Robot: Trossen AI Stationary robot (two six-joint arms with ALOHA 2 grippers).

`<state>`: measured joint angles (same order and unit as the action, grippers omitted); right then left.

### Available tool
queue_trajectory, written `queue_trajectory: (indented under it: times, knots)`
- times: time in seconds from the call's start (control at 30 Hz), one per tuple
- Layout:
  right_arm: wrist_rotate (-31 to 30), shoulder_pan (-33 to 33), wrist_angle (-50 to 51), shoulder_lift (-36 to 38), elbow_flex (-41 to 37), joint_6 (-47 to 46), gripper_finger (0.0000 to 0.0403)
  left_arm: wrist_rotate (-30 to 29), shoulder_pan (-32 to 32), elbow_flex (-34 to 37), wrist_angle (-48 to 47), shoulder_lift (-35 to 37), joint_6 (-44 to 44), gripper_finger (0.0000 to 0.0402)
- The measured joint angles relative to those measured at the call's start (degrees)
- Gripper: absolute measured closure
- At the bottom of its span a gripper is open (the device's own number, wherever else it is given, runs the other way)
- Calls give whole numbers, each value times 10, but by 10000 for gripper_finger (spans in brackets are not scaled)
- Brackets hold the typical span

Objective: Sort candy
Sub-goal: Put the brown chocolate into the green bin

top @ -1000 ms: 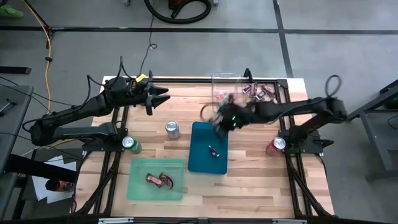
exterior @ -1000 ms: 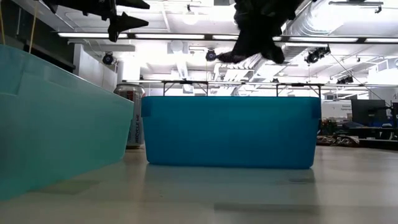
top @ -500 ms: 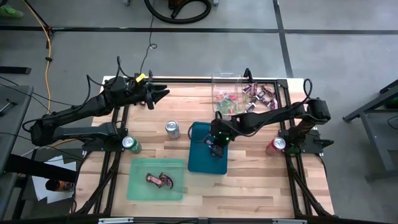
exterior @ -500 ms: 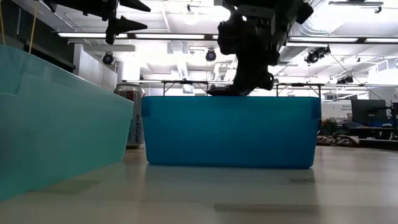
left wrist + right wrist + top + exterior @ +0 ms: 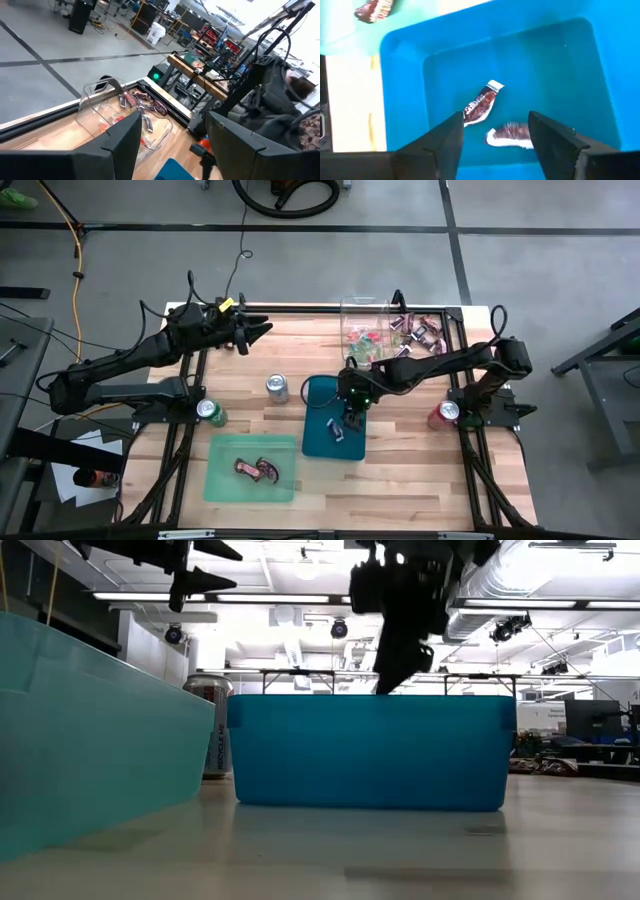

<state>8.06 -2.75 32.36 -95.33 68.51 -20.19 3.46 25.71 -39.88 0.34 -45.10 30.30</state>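
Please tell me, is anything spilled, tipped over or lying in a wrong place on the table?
Nothing stands out. Two dark wrapped candies lie inside the blue bin under the open right gripper, and the three soda cans stand upright.

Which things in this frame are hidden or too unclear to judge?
- Low view: the blue bin's wall hides its candy.
- High view: sweets in the clear box are too small to tell apart.
- Right wrist view: a finger covers part of the nearer candy under the right gripper.

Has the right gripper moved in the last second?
Yes. In the high view the right gripper has moved from the blue bin's far edge to lower over the bin, open above two candies.
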Motion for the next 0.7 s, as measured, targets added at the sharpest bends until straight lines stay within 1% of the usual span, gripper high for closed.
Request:
queue_trajectory:
  times: [0.1, 0.17, 0.33, 0.4, 0.53, 0.6, 0.7]
  knots:
    - [-3, 7, 47, 0, 42, 36, 173, -6, 0, 0, 0, 0, -1, 195]
    - [-17, 15, 85, 0, 77, 61, 172, -13, 0, 0, 0, 0, -1, 195]
    - [-83, 39, 191, 1, 161, 115, 171, -15, 0, 0, 0, 0, 1, 195]
    - [-105, 50, 216, 10, 174, 127, 171, -17, 0, 0, 0, 0, 1, 195]
    - [-135, 76, 223, 58, 151, 127, 171, -23, 0, 0, 0, -3, 1, 195]
    - [-151, 91, 222, 92, 123, 111, 171, -23, 0, 1, -1, -5, 1, 195]
    - [-156, 110, 202, 152, 75, 77, 171, -25, 0, 1, -1, -9, -4, 195]
